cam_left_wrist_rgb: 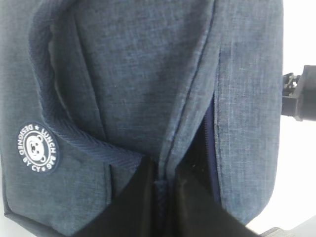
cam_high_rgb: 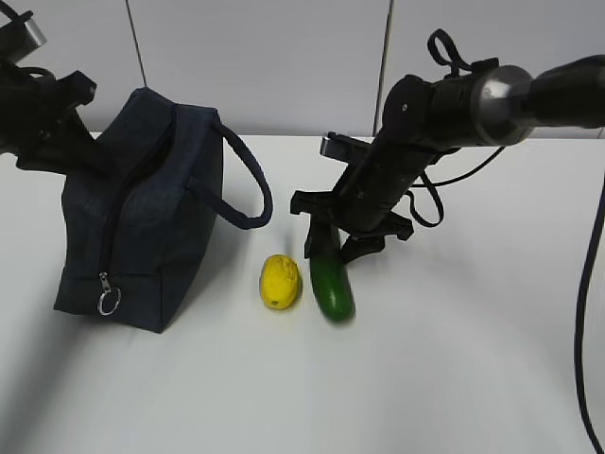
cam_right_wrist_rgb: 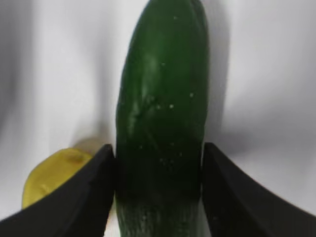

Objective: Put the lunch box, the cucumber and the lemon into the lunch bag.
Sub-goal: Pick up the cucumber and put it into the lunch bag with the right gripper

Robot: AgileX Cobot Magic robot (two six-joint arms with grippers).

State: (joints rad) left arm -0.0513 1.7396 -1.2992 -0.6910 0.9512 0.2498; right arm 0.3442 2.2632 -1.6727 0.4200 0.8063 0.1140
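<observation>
Cucumber (cam_right_wrist_rgb: pixel 160 123) sits on the table beside the lemon (cam_high_rgb: pixel 280 281), clamped between my right gripper (cam_right_wrist_rgb: pixel 158 197) fingers; left gripper (cam_left_wrist_rgb: pixel 165 207) pinches the lunch bag (cam_high_rgb: pixel 142 218) seam. Next I lift it toward the opening.

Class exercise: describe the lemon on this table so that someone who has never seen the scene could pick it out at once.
Start at the dark navy lunch bag standing on the left of the white table. Just to its right, in front of its loop handle, lies the lemon. It is the only yellow thing, rounder and shorter than the glossy green cucumber beside it.
</observation>
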